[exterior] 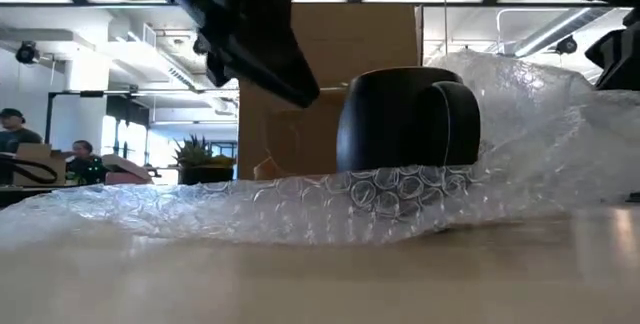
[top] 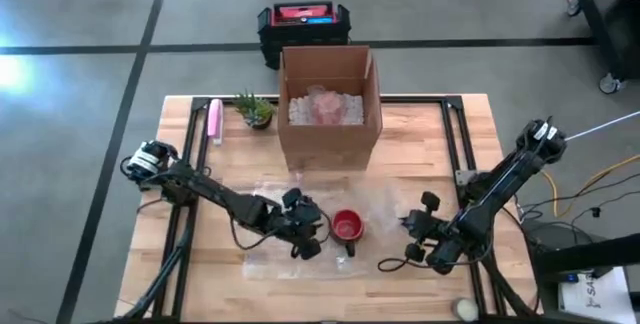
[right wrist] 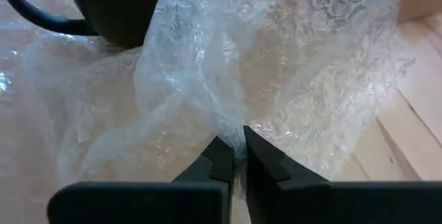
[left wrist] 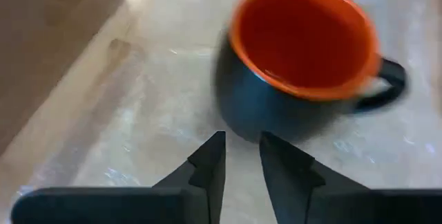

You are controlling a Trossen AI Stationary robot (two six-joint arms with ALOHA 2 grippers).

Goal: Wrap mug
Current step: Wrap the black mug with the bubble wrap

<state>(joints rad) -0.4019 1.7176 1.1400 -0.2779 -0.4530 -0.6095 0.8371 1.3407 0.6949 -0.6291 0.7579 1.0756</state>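
Currently: right hand [right wrist: 235,156] clamped on bubble wrap [right wrist: 276,65]; left hand [left wrist: 242,162] slightly apart beside mug [left wrist: 297,58]. Risk: pulling wrap topples mug.

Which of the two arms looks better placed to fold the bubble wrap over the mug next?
Probably the right. Its end effector is shut on a bunched edge of the bubble wrap, which rises beside the mug. The left end effector holds nothing, hovering slightly open near the mug.
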